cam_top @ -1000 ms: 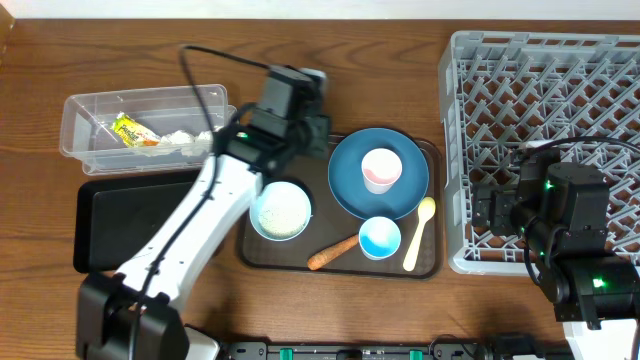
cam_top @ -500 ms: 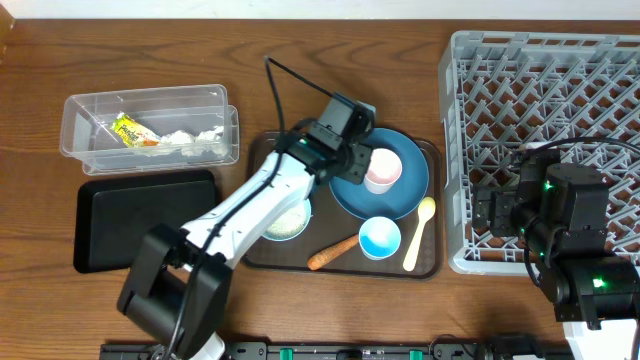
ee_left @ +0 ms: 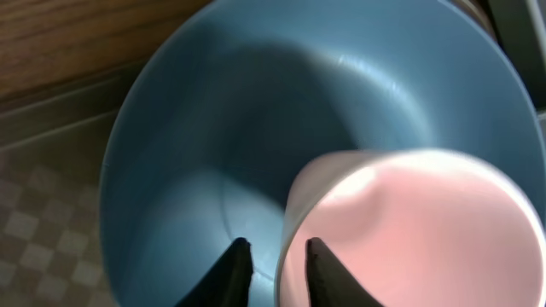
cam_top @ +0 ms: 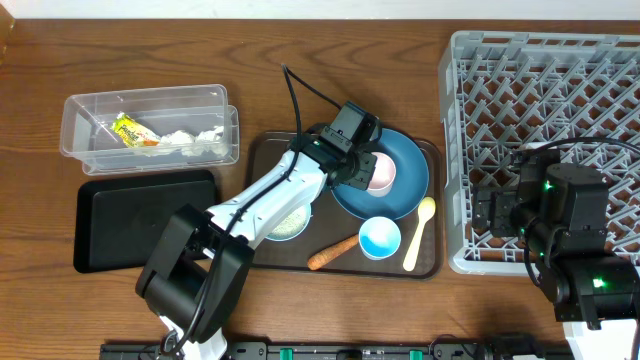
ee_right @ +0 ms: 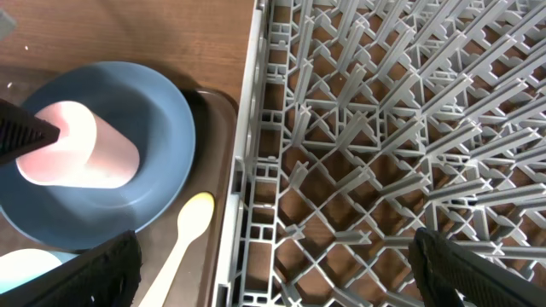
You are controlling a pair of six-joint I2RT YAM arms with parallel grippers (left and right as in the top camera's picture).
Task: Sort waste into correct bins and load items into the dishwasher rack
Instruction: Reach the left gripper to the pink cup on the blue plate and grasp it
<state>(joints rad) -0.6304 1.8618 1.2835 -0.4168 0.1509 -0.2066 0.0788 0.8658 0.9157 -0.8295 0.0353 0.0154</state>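
Left wrist view: my left gripper (ee_left: 276, 246) straddles the rim of the pink cup (ee_left: 409, 230) on the plate (ee_left: 213, 128), jaws narrow; gripping or not, I can't tell. The right wrist view shows my right gripper (ee_right: 275, 251) wide, empty, over the rack (ee_right: 384, 128).

The cup with pink inside (cam_top: 381, 172) stands on the dark-blue plate (cam_top: 412, 185). Near the plate are the cup with blue inside (cam_top: 380, 237), a cream spoon (cam_top: 418, 232), a carrot piece (cam_top: 332, 252) and a pale-blue bowl (cam_top: 290, 222) holding rice. A wrapper (cam_top: 130, 130) and paper wads (cam_top: 198, 137) lie in the clear tub (cam_top: 90, 102), just beside the black tray (cam_top: 130, 215). The grey rack (cam_top: 540, 80) stands at the right.
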